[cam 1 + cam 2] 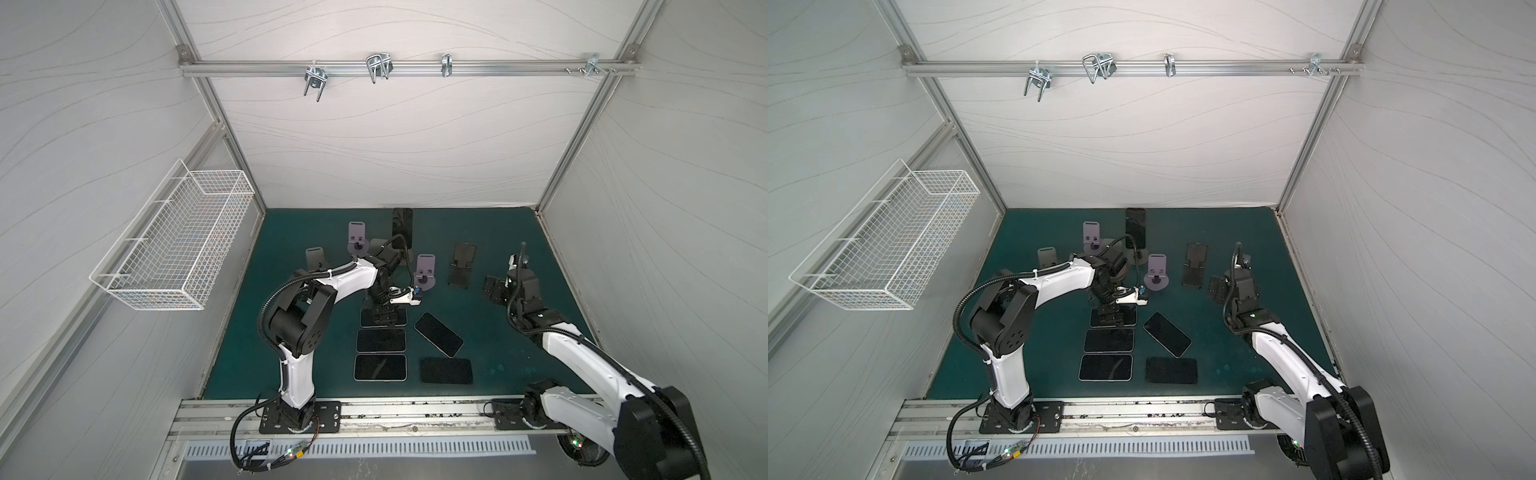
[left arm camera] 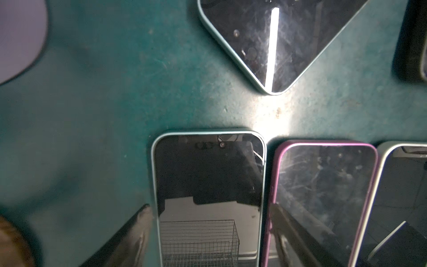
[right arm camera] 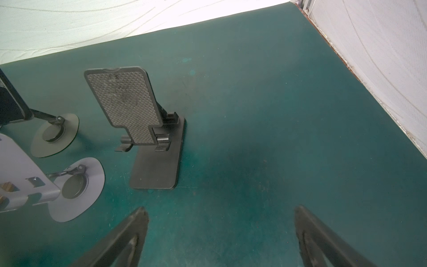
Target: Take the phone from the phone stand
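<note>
In both top views one phone (image 1: pixel 402 226) (image 1: pixel 1136 226) stands upright on its phone stand (image 1: pixel 1138 257) at the back middle of the green worktop (image 1: pixel 519 332). Your left gripper (image 1: pixel 383 318) hangs low over the rear end of a row of flat phones (image 1: pixel 381 340), and the right gripper (image 1: pixel 493 289) sits well apart on the right. In the left wrist view the gripper's fingers (image 2: pixel 136 231) closely flank a mint-edged phone (image 2: pixel 208 185) that seems to lie flat, with a pink-cased phone (image 2: pixel 323 196) just beside it. I cannot tell whether the fingers pinch its edges or stand free of them. Spread the jaws fully, then rise straight up so that no finger drags the pink-cased phone. In the right wrist view the right gripper (image 3: pixel 220 210) is spread wide and empty, facing a bare black folding stand (image 3: pixel 129 104), and the phone (image 3: pixel 10 101) on its stand shows at the frame's edge. For that one, take the long edges and lift upward out of the lip; pulling forward could tip the stand.
</note>
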